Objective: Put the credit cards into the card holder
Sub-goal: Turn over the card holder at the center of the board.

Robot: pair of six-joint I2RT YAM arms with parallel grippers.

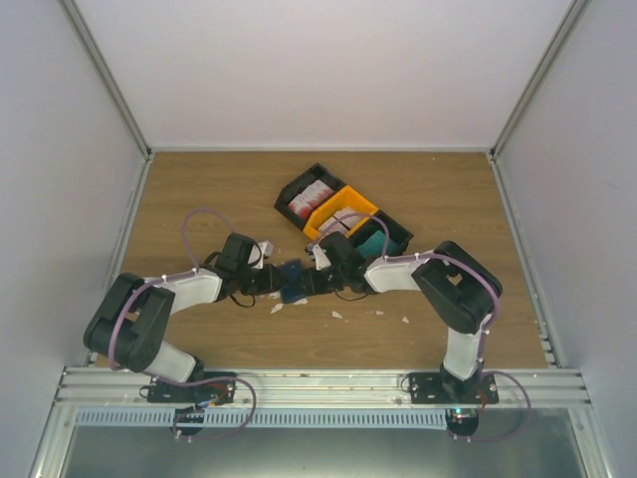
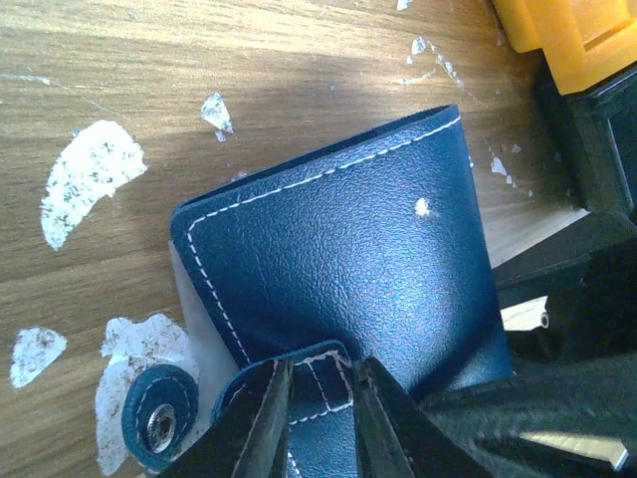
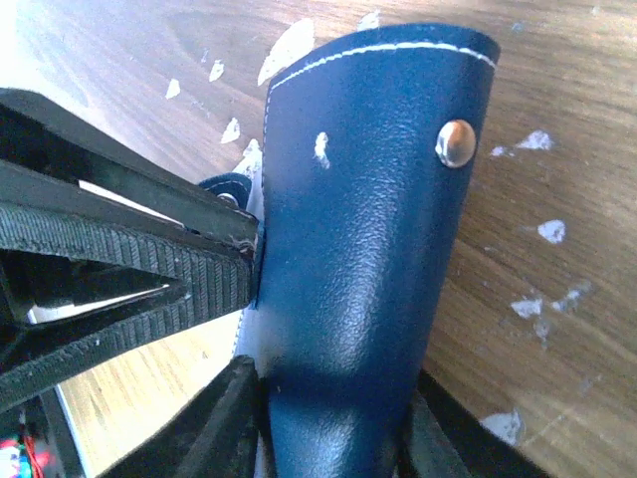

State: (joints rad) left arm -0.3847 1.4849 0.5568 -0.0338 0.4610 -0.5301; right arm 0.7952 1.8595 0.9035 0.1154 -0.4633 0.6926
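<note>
1. Tabletop of brown wood-grain laminate (image 1: 199,189): one. It carries everything, and the work sits at its middle.
2. Open plastic bin trays: three, in a row at one o'clock from the middle. They are a black tray (image 1: 292,187), an orange tray (image 1: 364,202) beside it, and a second black tray (image 1: 403,237) at the row's four o'clock end.
3. Grippers: two, meeting over the middle. The left gripper (image 2: 323,386) is pinched almost closed on the holder's strap edge. The right gripper (image 3: 333,436) stands about half open astride the folded body, a finger against each side, so it appears to grip it.
4. Flat dark navy leather-look card holder with white stitching (image 2: 338,259): one, at the table's middle. It is folded over with its snap unfastened. I judge the task to be at the opening step, with no loaded card in sight.
5. Red-and-white printed plastic credit cards (image 1: 309,199): these lie in the first black tray, at twelve o'clock from the holder. Their number cannot be told, and seemingly all are left to load. A pale sliver at the holder's edge may or may not be a card.
6. Worn white patches in the tabletop: many, too small to count, scattered around the holder.
</note>
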